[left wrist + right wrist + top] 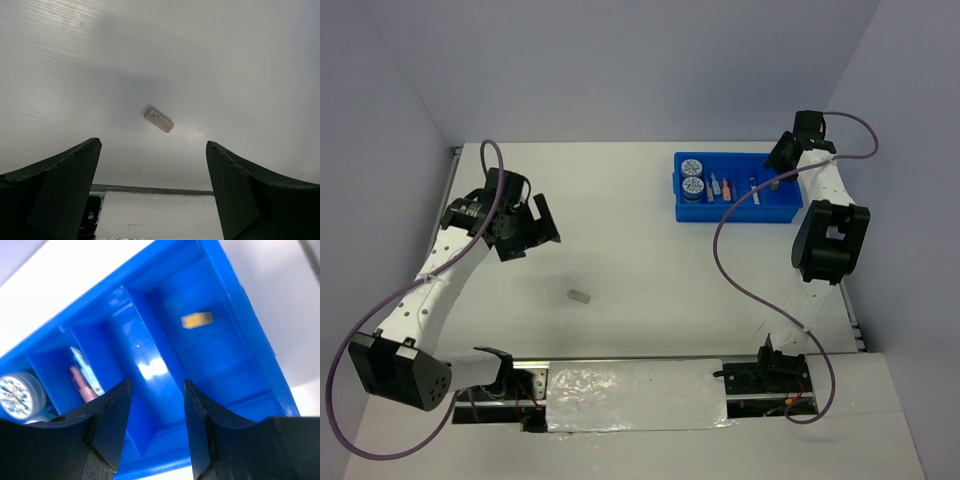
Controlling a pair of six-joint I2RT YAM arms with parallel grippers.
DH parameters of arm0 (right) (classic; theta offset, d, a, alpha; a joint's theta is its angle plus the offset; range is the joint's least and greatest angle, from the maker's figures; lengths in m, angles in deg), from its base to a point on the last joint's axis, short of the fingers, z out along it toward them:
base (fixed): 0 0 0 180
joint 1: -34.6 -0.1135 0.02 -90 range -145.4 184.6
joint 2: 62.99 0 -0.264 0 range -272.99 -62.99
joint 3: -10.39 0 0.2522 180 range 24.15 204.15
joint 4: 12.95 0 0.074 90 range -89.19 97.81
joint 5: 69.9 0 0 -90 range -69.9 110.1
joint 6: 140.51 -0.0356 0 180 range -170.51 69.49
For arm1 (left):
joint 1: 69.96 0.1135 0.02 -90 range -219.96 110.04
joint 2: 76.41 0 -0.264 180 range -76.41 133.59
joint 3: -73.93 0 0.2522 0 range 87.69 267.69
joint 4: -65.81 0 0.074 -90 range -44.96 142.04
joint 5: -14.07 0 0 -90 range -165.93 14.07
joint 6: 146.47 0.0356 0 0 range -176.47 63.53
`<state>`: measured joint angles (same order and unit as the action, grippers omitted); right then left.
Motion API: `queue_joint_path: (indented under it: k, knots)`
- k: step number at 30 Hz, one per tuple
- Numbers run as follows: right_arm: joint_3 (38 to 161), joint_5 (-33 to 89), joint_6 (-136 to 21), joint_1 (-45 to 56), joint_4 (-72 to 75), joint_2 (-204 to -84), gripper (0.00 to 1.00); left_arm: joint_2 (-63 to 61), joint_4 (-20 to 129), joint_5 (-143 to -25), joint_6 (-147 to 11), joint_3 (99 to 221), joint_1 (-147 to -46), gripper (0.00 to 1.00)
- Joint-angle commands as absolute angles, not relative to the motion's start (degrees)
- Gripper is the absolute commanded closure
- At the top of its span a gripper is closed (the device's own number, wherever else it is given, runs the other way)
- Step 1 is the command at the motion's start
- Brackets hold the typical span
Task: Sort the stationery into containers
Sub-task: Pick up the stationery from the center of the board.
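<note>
A small beige bar (580,295) lies alone on the white table, and in the left wrist view the beige bar (159,119) sits ahead of my left gripper (152,144). That left gripper (530,235) hovers open and holds nothing. The blue divided tray (735,216) stands at the far right. It holds two patterned rolls (692,176), short orange and pink bars (720,186) and a marker (754,190). My right gripper (157,383) hangs over the tray's right end, jaws apart, nothing between them. A tiny tan block (197,319) lies in the end compartment of the tray (240,315).
The right arm's purple cable (730,250) loops over the table in front of the tray. A metal rail (150,189) runs along the near table edge. Walls close in the table at the left, back and right.
</note>
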<state>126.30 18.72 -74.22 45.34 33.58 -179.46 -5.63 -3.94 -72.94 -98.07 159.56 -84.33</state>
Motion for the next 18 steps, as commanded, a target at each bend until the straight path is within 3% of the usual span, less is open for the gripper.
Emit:
queue_joint_path:
  k: [1, 3, 7, 11, 12, 18]
  knots:
    - [129.0, 17.8, -67.7, 41.6, 36.0, -174.8, 0.46, -4.3, -4.0, -73.6, -93.3, 159.9, -80.2, 0.01]
    - [128.5, 15.2, -65.4, 36.6, 39.6, -172.1, 0.45, -3.3, -3.9, -74.9, -91.5, 161.0, -76.0, 0.01]
    - [118.0, 34.7, -57.6, 22.9, 33.4, -162.7, 0.45, -0.6, -4.9, -71.7, -90.0, 164.9, -70.2, 0.01]
    - [115.0, 30.0, -56.1, 1.7, 36.0, -162.0, 0.39, 0.6, -7.1, -70.2, -92.3, 168.0, -58.6, 0.01]
    - [114.5, 29.3, -55.8, -5.1, 36.1, -164.0, 0.32, 0.5, -7.9, -70.2, -92.9, 169.0, -56.1, 0.01]
    - [115.4, 25.7, -56.3, -22.7, 33.6, -171.8, 0.30, -1.4, -7.0, -73.3, -92.3, 168.5, -54.9, 0.01]
